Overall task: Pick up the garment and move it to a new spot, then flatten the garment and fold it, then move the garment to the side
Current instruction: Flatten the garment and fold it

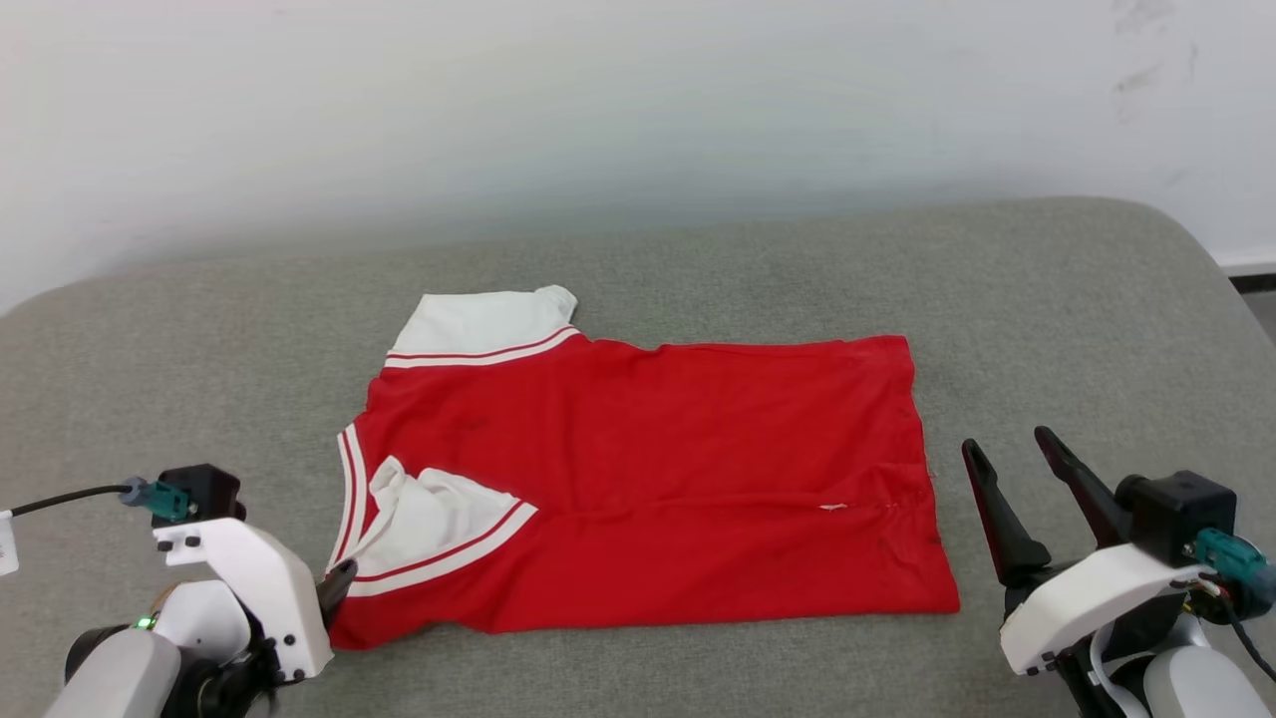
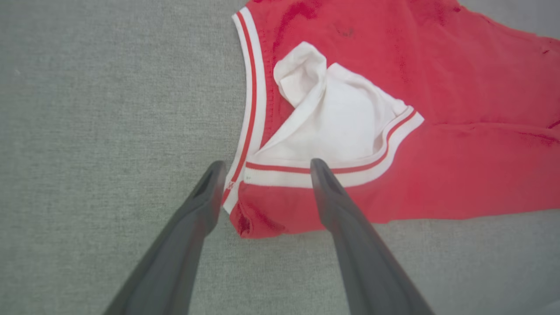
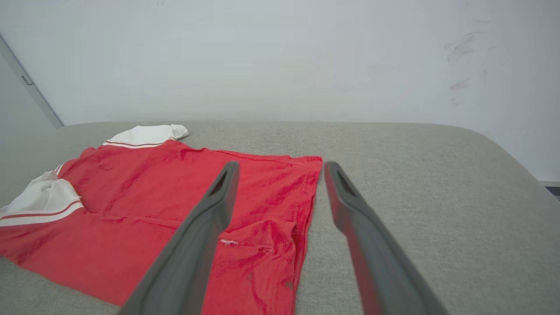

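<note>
The left end effector (image 2: 267, 164), released and empty like the right end effector (image 3: 281, 164) near the hem, straddles the collar corner of the folded garment (image 1: 648, 469) on the grey cushion (image 1: 1047, 299), possibly touching it, so pulling away could drag the fold open.

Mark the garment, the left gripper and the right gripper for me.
garment (image 1: 648, 449), head view, middle of the red body panel.
left gripper (image 2: 267, 163), left wrist view, midway between its open fingertips.
right gripper (image 3: 281, 164), right wrist view, midway between its open fingertips.
</note>
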Controlling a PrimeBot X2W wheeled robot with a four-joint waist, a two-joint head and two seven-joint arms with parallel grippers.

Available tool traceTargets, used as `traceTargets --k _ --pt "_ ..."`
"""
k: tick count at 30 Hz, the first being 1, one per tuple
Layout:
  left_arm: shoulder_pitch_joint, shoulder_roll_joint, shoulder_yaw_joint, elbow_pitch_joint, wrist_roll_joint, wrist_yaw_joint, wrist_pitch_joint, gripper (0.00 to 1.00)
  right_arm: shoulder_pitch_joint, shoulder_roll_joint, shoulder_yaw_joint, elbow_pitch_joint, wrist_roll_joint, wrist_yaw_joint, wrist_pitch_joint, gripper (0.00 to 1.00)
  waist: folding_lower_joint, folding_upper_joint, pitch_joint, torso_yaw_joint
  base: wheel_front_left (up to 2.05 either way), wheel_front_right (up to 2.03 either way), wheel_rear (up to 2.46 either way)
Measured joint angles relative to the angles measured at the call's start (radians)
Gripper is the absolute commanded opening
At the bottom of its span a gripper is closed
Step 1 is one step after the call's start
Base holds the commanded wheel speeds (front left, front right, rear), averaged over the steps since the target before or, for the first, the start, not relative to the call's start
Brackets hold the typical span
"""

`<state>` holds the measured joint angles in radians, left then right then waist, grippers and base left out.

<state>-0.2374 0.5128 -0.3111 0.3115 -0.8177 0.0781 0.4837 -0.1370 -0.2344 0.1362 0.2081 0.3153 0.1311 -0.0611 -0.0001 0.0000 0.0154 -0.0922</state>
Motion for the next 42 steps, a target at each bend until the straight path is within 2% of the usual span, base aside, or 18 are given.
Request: traceTargets --k 3,8,15,17,18,24,27,30,36,38,42 --pt "0.035 0.031 0.002 -0.05 -0.024 0.03 0.081 1.0 0.029 0.028 -0.02 -0.056 -0.017 0.0 0.0 1.0 0.0 0.0001 0.016 -0.016 0.0 0.0 0.0" --pt "0.05 0.059 0.022 -0.073 -0.047 0.073 0.142 1.0 0.045 0.068 -0.039 -0.129 -0.038 0.0 0.002 1.0 0.0 0.0 0.067 -0.043 0.0 0.0 0.0" --pt "0.032 0.071 0.027 -0.047 -0.076 0.09 0.205 1.0 0.044 0.097 -0.049 -0.154 -0.033 0.0 0.013 1.0 0.0 0.0 0.142 -0.087 0.0 0.0 0.0" --pt "0.027 0.07 0.029 -0.033 -0.089 0.084 0.215 0.26 0.045 0.099 -0.058 -0.154 -0.023 0.0 0.019 1.0 0.0 0.0 0.153 -0.1 0.0 0.0 0.0" --pt "0.027 0.071 0.029 -0.026 -0.092 0.08 0.215 0.0 0.045 0.099 -0.063 -0.154 -0.016 0.0 0.024 1.0 0.0 0.0 0.156 -0.105 0.0 0.0 0.0" --pt "0.023 0.035 0.021 0.014 -0.107 0.041 0.189 0.0 0.053 0.077 -0.099 -0.155 0.025 0.0 0.09 1.0 0.0 0.0 0.132 -0.103 0.0 0.0 0.0" --pt "0.023 0.022 0.013 0.031 -0.109 0.021 0.169 0.0 0.056 0.064 -0.112 -0.15 0.066 0.0 0.161 1.0 0.0 0.0 0.112 -0.089 0.0 0.0 0.0" --pt "0.024 0.012 0.002 0.026 -0.099 0.004 0.14 0.0 0.055 0.054 -0.131 -0.127 0.105 0.0 0.298 1.0 0.0001 0.0 0.097 -0.071 0.0 0.0 0.0" --pt "0.013 0.012 0.003 -0.062 -0.062 -0.002 0.072 0.0 0.023 0.017 -0.139 -0.053 0.153 0.0 0.658 1.0 0.0001 0.0001 0.095 -0.026 0.0 0.0 0.0" --pt "0.002 0.012 0.001 -0.103 -0.048 0.001 0.057 0.0 0.0 0.02 -0.13 -0.043 0.153 0.0 0.724 1.0 0.0001 0.0 0.104 -0.011 0.0 0.0 0.0" --pt "-0.011 0.012 -0.002 -0.167 -0.029 0.01 0.04 0.0 -0.06 0.035 -0.112 -0.004 0.156 0.0 0.775 1.0 0.0002 0.0 0.137 0.015 0.0 0.0 0.0"
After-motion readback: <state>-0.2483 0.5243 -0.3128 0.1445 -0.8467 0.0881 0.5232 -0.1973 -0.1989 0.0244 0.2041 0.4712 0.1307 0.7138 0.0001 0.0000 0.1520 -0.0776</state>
